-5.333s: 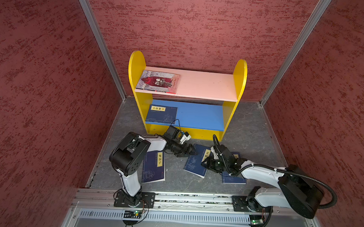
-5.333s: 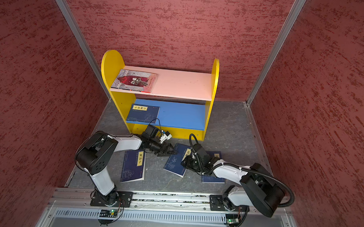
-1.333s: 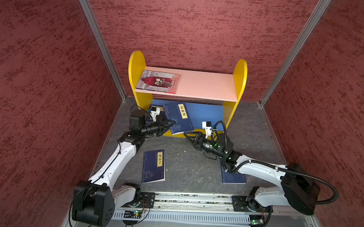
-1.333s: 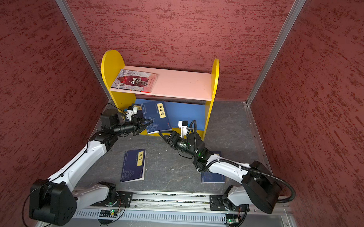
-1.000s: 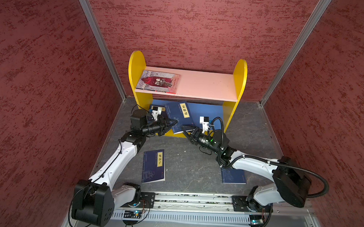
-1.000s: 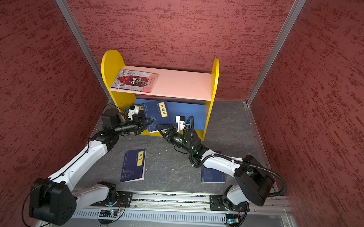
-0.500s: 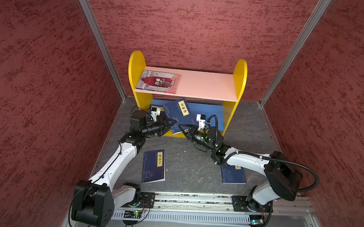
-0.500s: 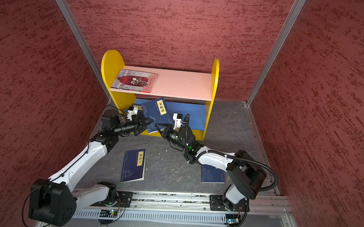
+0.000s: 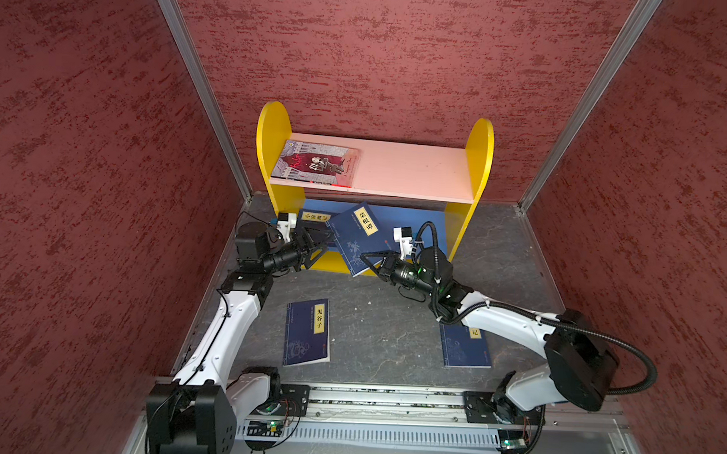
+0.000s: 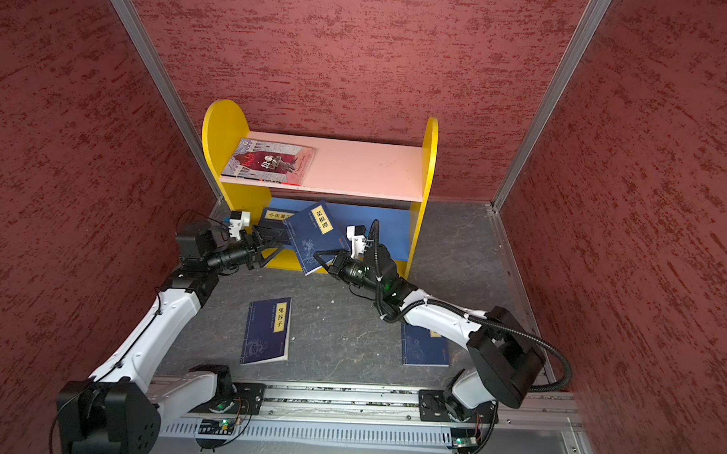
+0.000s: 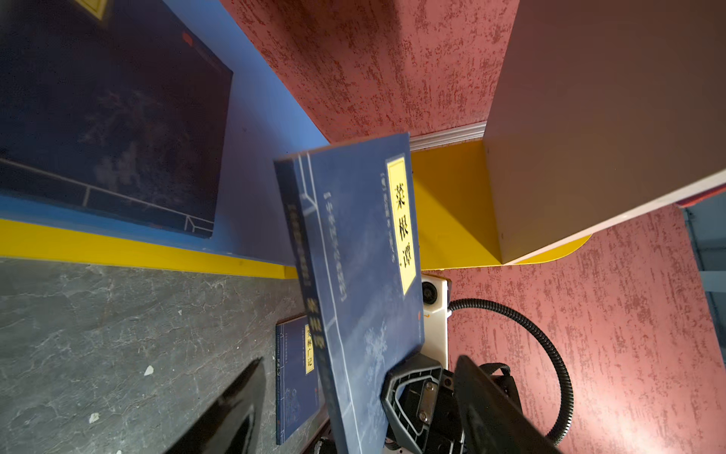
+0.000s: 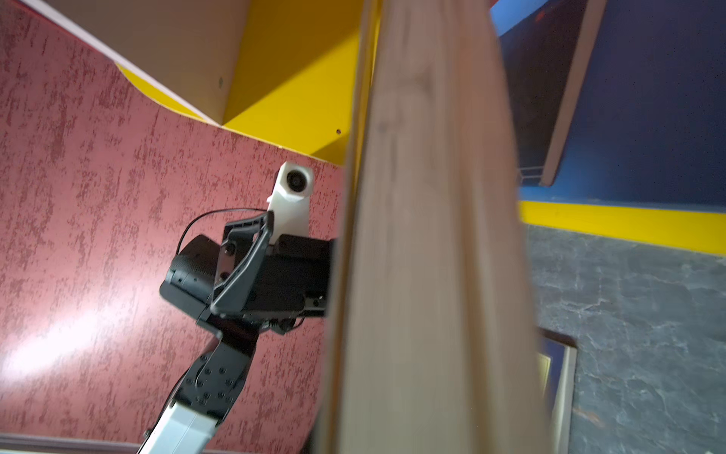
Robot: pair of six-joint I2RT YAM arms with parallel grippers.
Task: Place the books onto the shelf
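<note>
Shelf (image 9: 478, 157): two tiers, yellow sides, set at the back of the desk (image 9: 383, 320). Pink board (image 9: 413, 171): a red-and-grey book (image 9: 316, 166) is laid flat at its left end. Blue board (image 9: 420, 226): a lower book (image 9: 314, 216), navy, is laid flat at the left and largely hidden. Held book (image 9: 359, 238): navy with a yellow label, tilted, raised over the blue board's front edge. Its lower corner is clamped by the right end effector (image 9: 371, 263), closed tight on it. Left end effector (image 9: 321, 245): jaws are spread wide at the held book's left edge, and nothing is gripped. In the left wrist view a gap is seen between the book and each finger. Left desk book (image 9: 307, 332): navy, flat, uncovered. Right desk book (image 9: 465, 348): navy, flat, partly covered by the right arm.
</note>
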